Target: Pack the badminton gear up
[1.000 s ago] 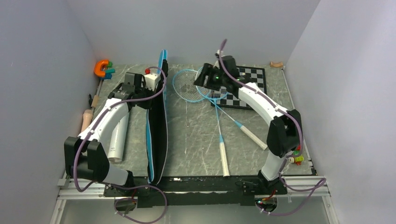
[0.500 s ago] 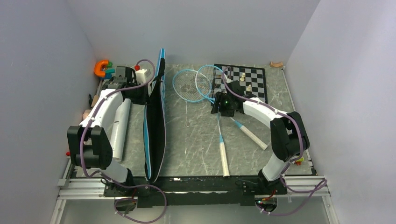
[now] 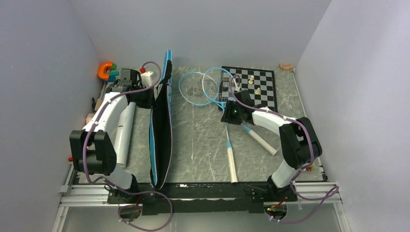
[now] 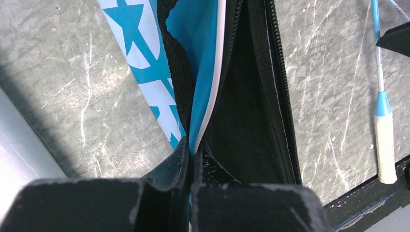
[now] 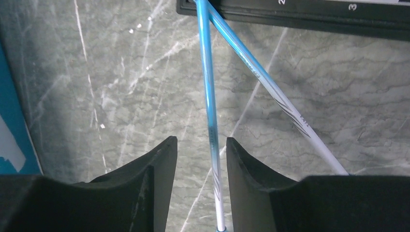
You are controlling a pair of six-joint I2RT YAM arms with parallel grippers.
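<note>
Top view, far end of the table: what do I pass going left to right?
From left: orange toy → bag → racket heads → chessboard → tan piece.

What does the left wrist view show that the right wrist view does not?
Only left wrist: the left gripper shut on the edge of the open bag, its black inside, a white racket handle. Only right wrist: the open right gripper astride one of two crossing racket shafts, the chessboard border. Both: marble table, blue bag fabric.
</note>
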